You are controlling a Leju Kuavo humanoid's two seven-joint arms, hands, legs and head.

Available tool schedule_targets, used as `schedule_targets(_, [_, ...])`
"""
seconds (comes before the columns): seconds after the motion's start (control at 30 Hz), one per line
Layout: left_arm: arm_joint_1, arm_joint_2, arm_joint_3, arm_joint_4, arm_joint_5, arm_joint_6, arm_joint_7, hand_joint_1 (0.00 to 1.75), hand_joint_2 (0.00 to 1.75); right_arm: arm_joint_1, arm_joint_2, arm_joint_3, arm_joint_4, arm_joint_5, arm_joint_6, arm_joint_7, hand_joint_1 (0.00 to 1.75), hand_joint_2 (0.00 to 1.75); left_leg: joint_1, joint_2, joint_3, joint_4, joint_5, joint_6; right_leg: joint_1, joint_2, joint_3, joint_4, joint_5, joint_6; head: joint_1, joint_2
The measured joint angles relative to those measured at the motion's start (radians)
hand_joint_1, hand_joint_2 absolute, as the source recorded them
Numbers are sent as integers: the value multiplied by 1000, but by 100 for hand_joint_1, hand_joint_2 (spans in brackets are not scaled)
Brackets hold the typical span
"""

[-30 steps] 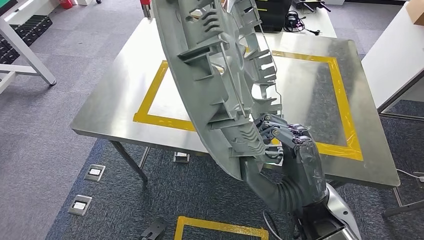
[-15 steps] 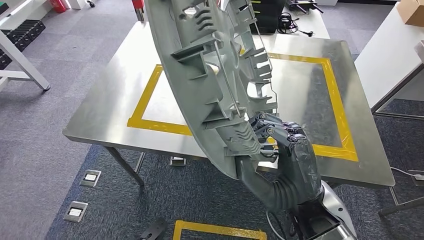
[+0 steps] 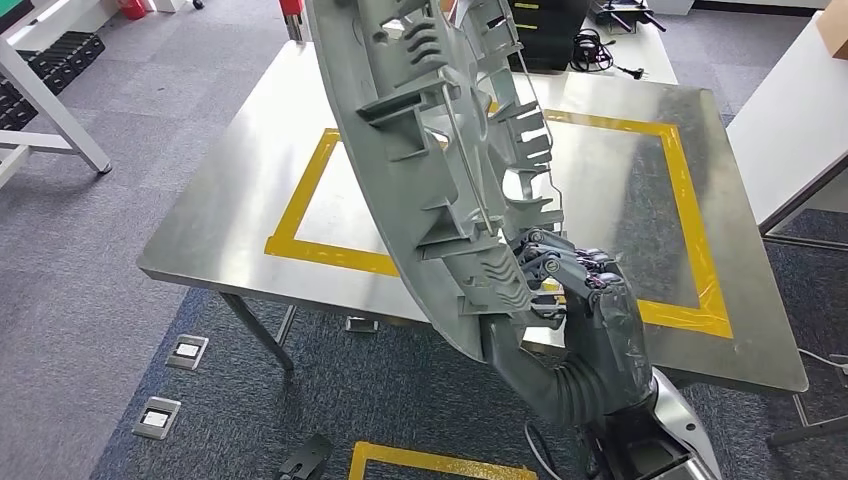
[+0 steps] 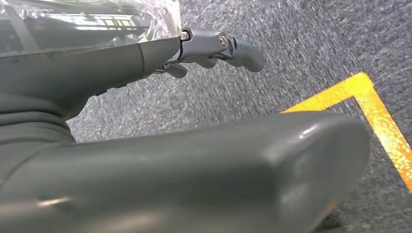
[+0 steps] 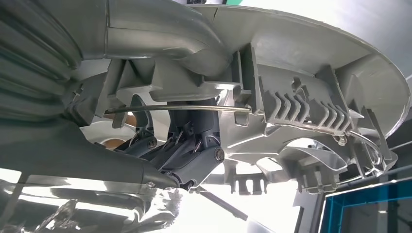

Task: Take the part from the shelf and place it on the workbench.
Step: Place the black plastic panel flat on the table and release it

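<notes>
You've got the big grey round plastic part with the ribbed back (image 3: 430,150) up on edge, tilted, held above the near side of the steel table (image 3: 230,190), so this looks like the carry-and-set-down bit. Your right hand (image 3: 575,290) is clamped on its lower rim, fingers (image 5: 184,155) hooked in through the ribs. The left hand (image 4: 218,46) hangs over carpet holding nothing, fingers loosely apart. I'd aim for inside the yellow tape square (image 3: 300,205): bring the part further over the table, tip it flat as you lower, and don't release until it's resting. One-handed grip on the rim means it could swing, so go slow.
</notes>
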Motion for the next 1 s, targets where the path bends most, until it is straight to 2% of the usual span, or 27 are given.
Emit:
schedule_targets(0.13, [-1, -1, 1, 0, 0, -17, 0, 0, 175, -10, 0, -1, 9, -19, 5, 23, 175, 175, 0, 2, 3, -1, -2, 12, -1, 2, 1, -8, 0, 5, -3, 0])
schedule_targets(0.3, [-5, -2, 1, 0, -10, -28, 5, 0, 175, -63, 0, -1, 56, -35, 22, 97, 175, 175, 1, 3, 8, -13, 3, 3, 0, 2, 1, -8, -1, -2, -4, 0])
schedule_targets(0.43, [-16, -6, 1, 0, -41, -28, 31, 0, 175, -155, 2, 4, 140, -56, 60, 204, 175, 175, 1, 3, 9, -17, 6, -6, 0, 1, 1, -8, 1, -5, -4, 0])
schedule_targets(0.6, [-40, -17, 0, 0, -89, -31, 59, 0, 175, -308, 17, 25, 331, -97, 113, 323, 175, 175, 0, 2, 8, -18, 10, -11, -1, 0, 2, -8, 4, -6, -4, 0])
schedule_targets(0.83, [-55, -39, 1, 0, -129, -29, 72, 0, 175, -480, 57, 69, 648, -59, 166, 414, 175, 175, -2, 0, 7, -17, 11, -9, -3, -2, 3, -10, 6, -4, -4, 0])
schedule_targets(1.0, [-58, -51, 1, 0, -155, -30, 75, 0, 175, -544, 98, 114, 847, -4, 192, 450, 175, 175, -3, 0, 6, -17, 11, -9, -3, -2, 3, -12, 6, -4, -4, 0])
